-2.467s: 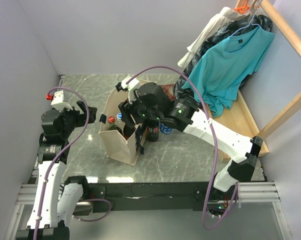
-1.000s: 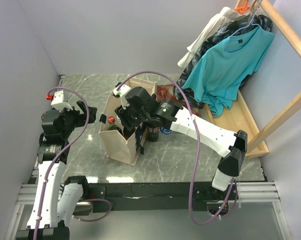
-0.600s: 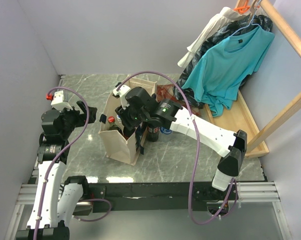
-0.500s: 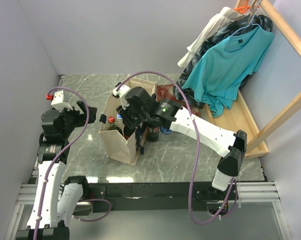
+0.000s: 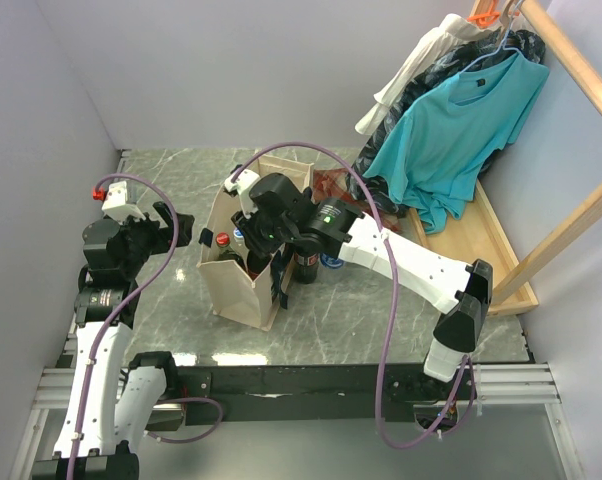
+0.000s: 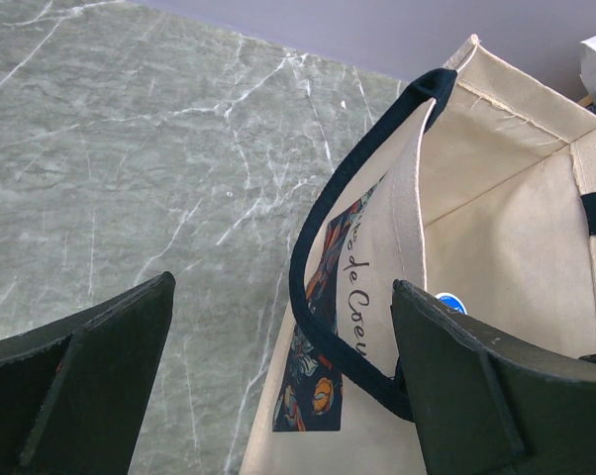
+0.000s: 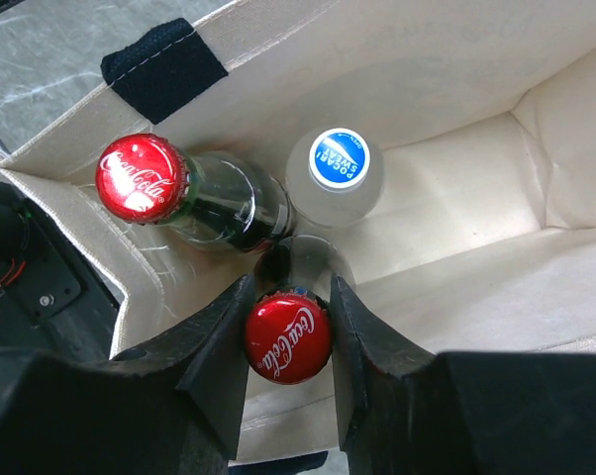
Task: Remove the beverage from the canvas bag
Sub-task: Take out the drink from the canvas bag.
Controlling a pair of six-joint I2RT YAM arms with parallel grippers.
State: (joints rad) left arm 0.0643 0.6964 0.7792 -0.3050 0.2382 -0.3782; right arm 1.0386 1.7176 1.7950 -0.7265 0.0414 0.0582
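- The beverage (image 7: 287, 336), a red-capped cola bottle, stood upright inside the canvas bag (image 5: 243, 290).
- My right gripper (image 7: 290, 297) was clamped on its cap.
- Inside the bag, a second red-capped bottle (image 7: 140, 178) and a blue-capped bottle (image 7: 339, 158) crowded just beside it.
- My left gripper (image 6: 283, 287) hung wide open just outside the bag, facing its navy handle (image 6: 298, 277).
- Since the earliest view, my right arm had reached further over the bag's mouth and its jaws had closed.
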